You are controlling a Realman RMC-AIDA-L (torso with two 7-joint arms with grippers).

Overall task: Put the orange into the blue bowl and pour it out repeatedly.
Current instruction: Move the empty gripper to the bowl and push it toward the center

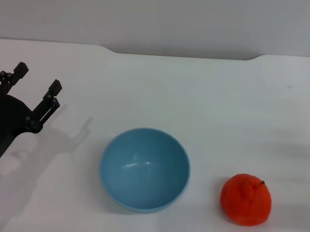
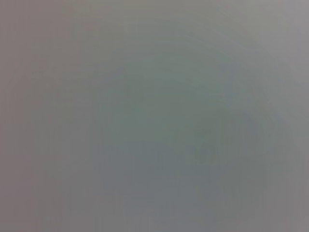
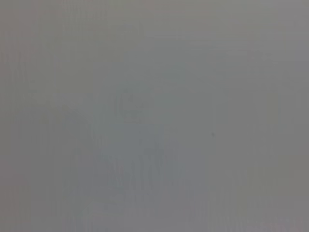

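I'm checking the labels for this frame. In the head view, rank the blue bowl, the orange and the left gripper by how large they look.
1. blue bowl, clearly the widest.
2. left gripper, open at the table's left edge; partly cut off and possibly nearer the camera, so its rank is unsure.
3. orange, on the table right of the bowl.

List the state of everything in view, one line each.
bowl: upright, empty, on the table.
orange: on the table, right of the bowl, apart from it.
left tool: open, holding nothing, left of the bowl.
right tool: not in view.
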